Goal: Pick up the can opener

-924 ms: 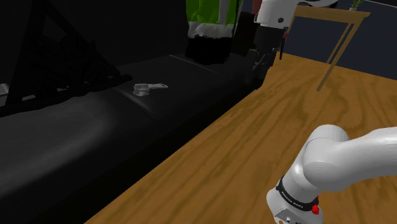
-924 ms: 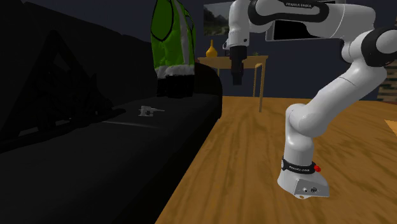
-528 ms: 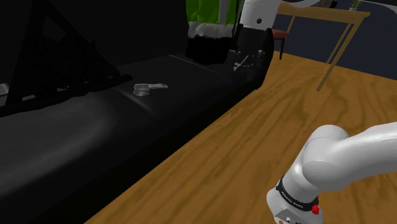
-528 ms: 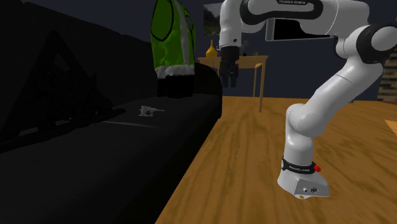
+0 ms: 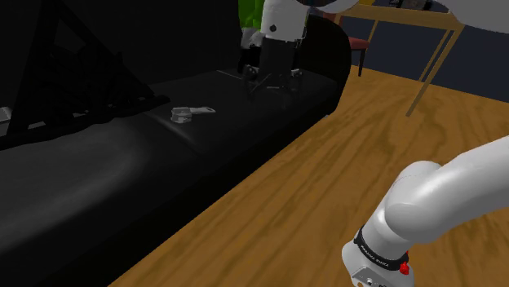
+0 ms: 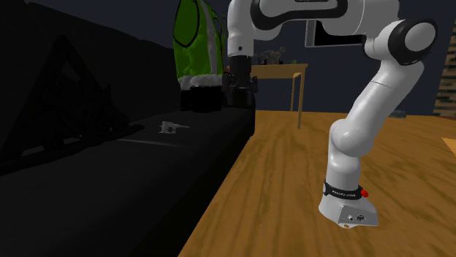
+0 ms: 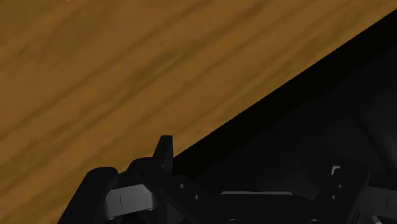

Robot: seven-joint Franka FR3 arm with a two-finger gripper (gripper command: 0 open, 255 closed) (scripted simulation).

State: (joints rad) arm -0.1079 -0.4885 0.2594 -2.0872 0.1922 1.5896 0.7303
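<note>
1. Lying flat on the seat of the black sofa (image 5: 122, 175), the pale grey can opener (image 5: 189, 112) is sitting upper left of centre in the shoulder view, with nothing touching it.
2. In the second exterior view the can opener (image 6: 172, 128) is showing as a small pale shape left of centre, on the same dark seat.
3. The gripper (image 5: 272, 84) is hanging over the sofa's far end at upper centre of the shoulder view, to the right of the can opener and well apart from it.
4. Its fingers are standing spread, with nothing between them.
5. In the wrist view one finger (image 7: 165, 153) is standing out against the wood floor (image 7: 95, 76). The other is blending into the black sofa at the frame's lower right.
6. In the second exterior view the gripper (image 6: 240, 89) is pointing down at upper centre, by the sofa's armrest. The white arm (image 6: 380, 87) is arching over from the lower right.
7. A green vest (image 6: 196, 40) with pale bands is sitting at the sofa's far end, top centre. A wooden table (image 6: 289, 69) is standing behind the arm.
</note>
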